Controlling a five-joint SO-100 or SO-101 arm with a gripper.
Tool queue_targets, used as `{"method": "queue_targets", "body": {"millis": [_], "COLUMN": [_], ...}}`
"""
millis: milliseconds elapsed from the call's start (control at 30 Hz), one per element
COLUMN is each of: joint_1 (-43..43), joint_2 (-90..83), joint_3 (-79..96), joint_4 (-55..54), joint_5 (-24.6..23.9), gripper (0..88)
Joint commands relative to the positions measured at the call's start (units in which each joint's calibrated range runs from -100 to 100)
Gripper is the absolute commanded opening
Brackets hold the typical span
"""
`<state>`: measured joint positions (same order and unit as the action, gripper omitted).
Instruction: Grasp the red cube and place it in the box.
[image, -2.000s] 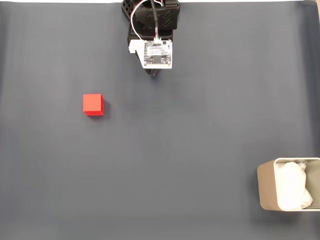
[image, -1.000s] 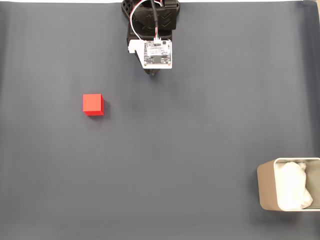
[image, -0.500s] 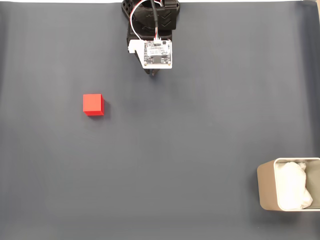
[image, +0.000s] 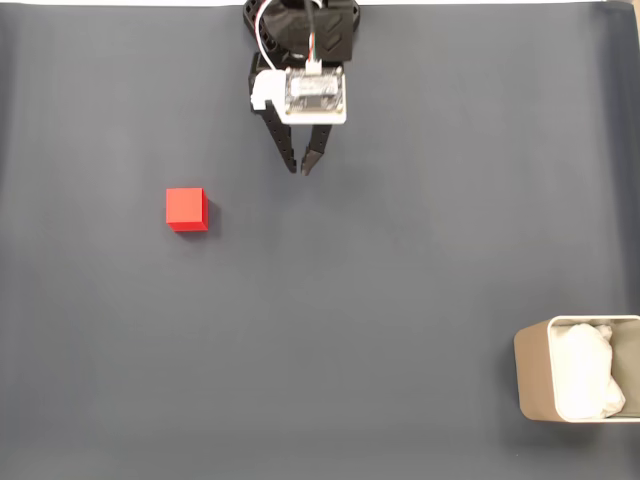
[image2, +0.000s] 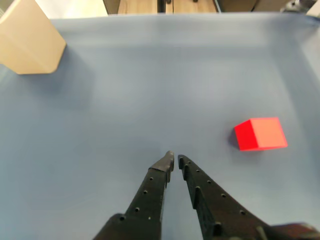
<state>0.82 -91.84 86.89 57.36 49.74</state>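
Gripper (image: 299, 168) is sitting near the top centre of the fixed view, black fingers pointing down the frame. Tips are nearly touching, just a sliver of a gap, nothing between them, so it's clenched on air. Wrist view agrees: gripper (image2: 175, 160) is showing two perforated black fingers converging to a near-closed point over bare mat. White circuit board (image: 315, 95) with red and white wires is riding on top of the wrist, black arm body behind it at the top edge.

Red cube (image: 186, 209) is lying flat on the dark blue-grey mat (image: 380, 300) covering the bench. In the fixed view it's left of the gripper and a bit below the fingertips, well apart, not touching. In the wrist view the red cube (image2: 260, 133) is sitting right of the tips and slightly beyond them, one lit face turned toward the camera.

Box (image: 533, 372) is standing far from the gripper, at the bottom right corner of the fixed view, partly cut by the frame edge, beige walls, crumpled white lining (image: 587, 372) showing inside. In the wrist view the box (image2: 30, 42) is at the far upper left, well apart from the cube.
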Motion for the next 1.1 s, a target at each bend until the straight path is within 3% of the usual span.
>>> {"method": "queue_targets", "body": {"millis": [0,533,1067], "joint_1": [-1.17,-0.6,6.64], "joint_2": [6.57,32.48,41.32], "joint_3": [-13.62,-55.96,-65.54], "joint_4": [-1.79,9.94,14.28], "joint_5": [-0.24,-0.29,-1.07], "gripper": [0.0,0.0,0.0]}}
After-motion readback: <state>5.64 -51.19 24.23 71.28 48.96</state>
